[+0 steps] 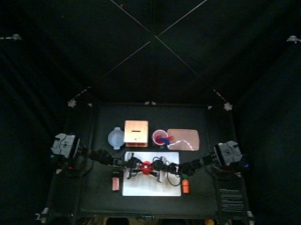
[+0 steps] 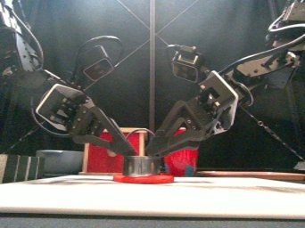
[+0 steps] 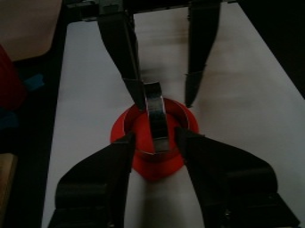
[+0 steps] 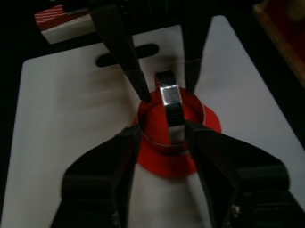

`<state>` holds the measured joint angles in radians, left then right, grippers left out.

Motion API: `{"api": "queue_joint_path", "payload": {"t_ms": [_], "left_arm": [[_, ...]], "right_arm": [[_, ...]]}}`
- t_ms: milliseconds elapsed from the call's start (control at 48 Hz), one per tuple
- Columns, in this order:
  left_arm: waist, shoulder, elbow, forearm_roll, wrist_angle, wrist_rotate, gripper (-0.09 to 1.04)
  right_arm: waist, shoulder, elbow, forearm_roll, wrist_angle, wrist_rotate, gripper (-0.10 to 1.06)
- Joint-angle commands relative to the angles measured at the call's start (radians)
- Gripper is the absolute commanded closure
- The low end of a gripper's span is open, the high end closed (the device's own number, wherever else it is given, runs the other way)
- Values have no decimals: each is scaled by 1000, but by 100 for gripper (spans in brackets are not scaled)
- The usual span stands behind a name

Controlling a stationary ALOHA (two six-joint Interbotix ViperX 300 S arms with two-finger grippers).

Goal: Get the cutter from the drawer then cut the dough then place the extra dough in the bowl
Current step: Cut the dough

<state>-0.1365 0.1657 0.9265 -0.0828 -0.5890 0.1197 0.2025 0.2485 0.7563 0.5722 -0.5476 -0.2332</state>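
We saw left claw (image 3: 152,150) and right claw (image 4: 167,135) flanking the cutter (image 2: 143,166) on dough (image 2: 143,178); both were open. Cutting step: press down next.

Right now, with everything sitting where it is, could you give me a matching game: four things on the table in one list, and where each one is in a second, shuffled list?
Things:
1. round metal cutter
2. red dough
3. blue-grey bowl
4. red cup

Places:
a. just left of the wooden box
b. lying flat on the white cutting board
c. just right of the wooden box
d. standing in the middle of the dough

Pairs: 1-d, 2-b, 3-a, 4-c.
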Motion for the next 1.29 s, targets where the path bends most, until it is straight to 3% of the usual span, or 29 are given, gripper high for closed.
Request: {"api": "queue_joint_path", "payload": {"t_ms": [21, 479, 812, 1021, 1188, 1292], "left_arm": [[-6, -38, -15, 5, -6, 2, 9], [-5, -216, 23, 11, -3, 77, 9], [-11, -206, 97, -103, -67, 78, 11], [-12, -117, 86, -133, -147, 77, 17], [-31, -37, 66, -170, -209, 77, 24], [-49, 3, 55, -201, -236, 77, 28]], "right_arm": [[-14, -21, -14, -6, -3, 2, 6], [-49, -46, -34, -61, -3, 2, 6], [-67, -100, -61, -141, 61, 8, 6], [-98, -109, -135, -204, 328, 6, 6], [-143, -132, -215, -325, 595, 14, 6], [-155, -143, -258, -377, 693, 15, 6]]}}
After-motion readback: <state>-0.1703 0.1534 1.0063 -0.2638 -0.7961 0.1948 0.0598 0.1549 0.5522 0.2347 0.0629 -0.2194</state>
